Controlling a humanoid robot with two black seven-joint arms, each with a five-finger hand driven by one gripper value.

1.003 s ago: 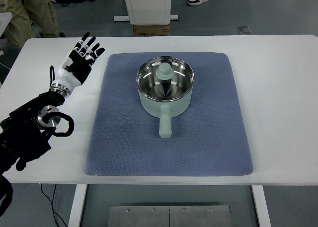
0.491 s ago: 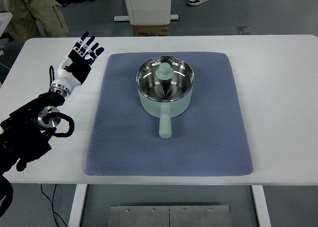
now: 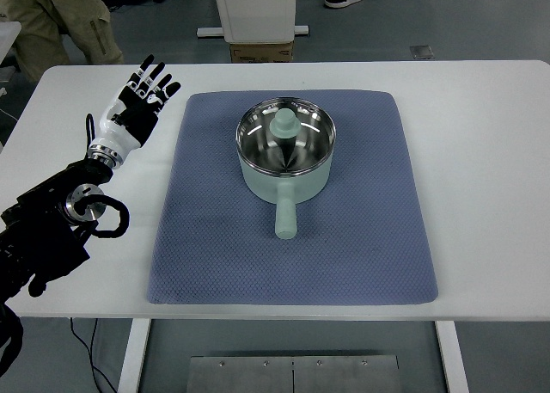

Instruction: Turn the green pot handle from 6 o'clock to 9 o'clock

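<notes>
Green pot (image 3: 285,156) sits centre frame on the blue mat (image 3: 361,238), handle (image 3: 285,217) pointing down-frame, untouched. Your left robot hand (image 3: 136,107), upper left, fingers spread, empty. Next: reach over and sweep the handle leftward.

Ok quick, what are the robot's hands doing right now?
Left hand: open, fingers spread, holding nothing, over the white table left of the blue mat.
Right hand: not in view.

The left hand (image 3: 136,103) has a white shell with black jointed fingers (image 3: 153,76) marked by small white segments. A silver ring joins it to a black forearm (image 3: 51,225), where a black cable (image 3: 107,219) loops beside a round metal joint.
</notes>
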